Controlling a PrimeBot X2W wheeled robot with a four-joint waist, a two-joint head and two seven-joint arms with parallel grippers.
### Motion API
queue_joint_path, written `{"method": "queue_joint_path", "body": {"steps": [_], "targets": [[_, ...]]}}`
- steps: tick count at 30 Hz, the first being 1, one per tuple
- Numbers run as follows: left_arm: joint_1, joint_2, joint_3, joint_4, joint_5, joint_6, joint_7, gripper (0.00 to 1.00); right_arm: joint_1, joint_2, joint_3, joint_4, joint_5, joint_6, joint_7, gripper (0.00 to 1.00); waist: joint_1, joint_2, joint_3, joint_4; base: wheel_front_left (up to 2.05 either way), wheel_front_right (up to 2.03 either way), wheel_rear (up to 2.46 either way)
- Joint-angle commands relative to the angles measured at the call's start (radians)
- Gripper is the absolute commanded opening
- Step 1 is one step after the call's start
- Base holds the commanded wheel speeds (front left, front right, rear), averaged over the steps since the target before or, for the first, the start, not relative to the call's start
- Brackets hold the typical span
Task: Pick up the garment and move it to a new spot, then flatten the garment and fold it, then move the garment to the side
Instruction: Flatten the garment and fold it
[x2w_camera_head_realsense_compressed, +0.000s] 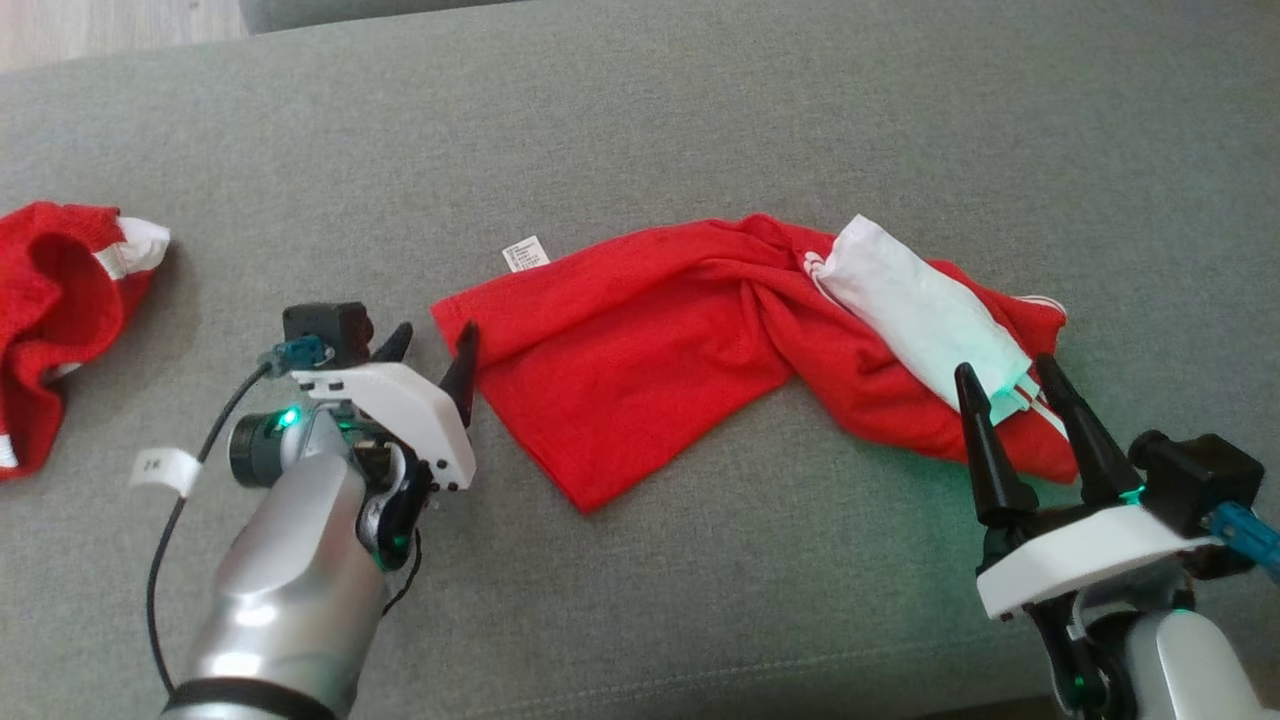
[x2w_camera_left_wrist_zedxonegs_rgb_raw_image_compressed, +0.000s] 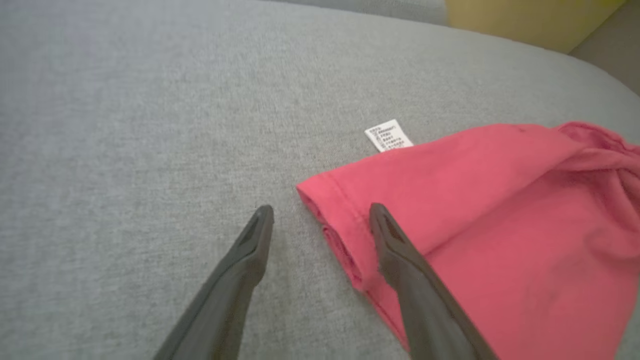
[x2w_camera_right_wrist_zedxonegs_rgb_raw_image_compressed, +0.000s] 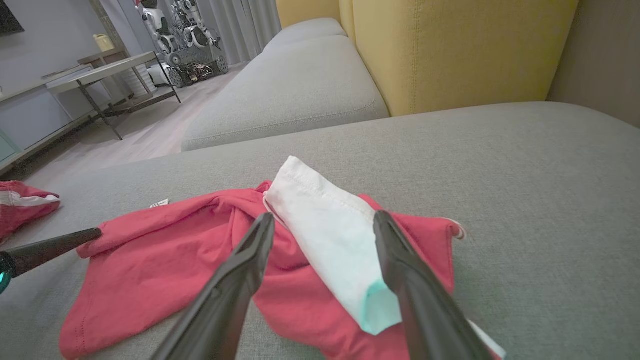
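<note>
Red crumpled cotton garment (x2w_camera_head_realsense_compressed: 640, 370) with a white fabric panel (x2w_camera_head_realsense_compressed: 920, 310) lies spread across the grey woven sofa cushion (x2w_camera_head_realsense_compressed: 700, 120). My left pincer (x2w_camera_head_realsense_compressed: 433, 340) stands released at its left hem corner; my right pincer (x2w_camera_head_realsense_compressed: 1005, 370) stands released over the white end

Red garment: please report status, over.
Left tool open at hem of red garment. Right tool open over its white part. Garment twisted, not gripped. Other red cloth lies far left, apart.

Matt cloth garment (x2w_camera_head_realsense_compressed: 620, 370) — perhaps jersey — on rough-woven grey cushion (x2w_camera_head_realsense_compressed: 700, 120)
</note>
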Motion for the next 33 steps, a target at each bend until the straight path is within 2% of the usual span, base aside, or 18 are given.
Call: {"method": "queue_joint_path", "body": {"steps": [1,7,8,12,14,24,33], "targets": [[-0.061,0.016,0.031,-0.01,-0.006,-0.006,-0.001,1.0,-0.026,-0.008,0.022,-0.031,0.008,-0.001,-0.005,1.0,0.0,0.0,0.003,-0.002,0.0,0.0,0.0],[-0.107,0.006,0.016,0.102,-0.02,-0.043,0.001,1.0,-0.024,-0.016,0.009,-0.03,0.012,-0.001,0.001,1.0,0.0,0.0,0.004,-0.009,0.0,0.0,0.0],[-0.113,0.004,0.01,0.115,-0.019,-0.049,-0.001,0.93,-0.023,-0.015,0.007,-0.029,0.014,-0.001,0.003,1.0,0.0,0.0,0.003,-0.009,0.0,0.0,0.0],[-0.135,-0.002,-0.012,0.156,-0.015,-0.065,-0.023,0.42,-0.022,-0.014,-0.004,-0.02,0.023,-0.001,0.008,1.0,0.0,0.0,0.003,-0.011,0.0,0.0,0.0],[-0.144,-0.004,-0.017,0.179,-0.015,-0.067,-0.031,0.0,-0.023,-0.015,-0.005,-0.017,0.026,-0.001,0.011,1.0,0.0,0.0,0.003,-0.014,0.0,0.0,0.0],[-0.183,-0.006,-0.026,0.254,-0.01,-0.062,-0.116,0.0,-0.037,-0.031,-0.073,0.029,0.037,-0.001,0.06,1.0,0.0,0.0,0.004,-0.015,0.0,0.0,0.0],[-0.211,-0.018,-0.047,0.29,-0.012,-0.068,-0.151,0.0,-0.139,-0.05,-0.029,0.178,0.106,-0.001,0.085,1.0,0.0,0.0,0.016,0.002,0.0,0.0,0.0]]}}
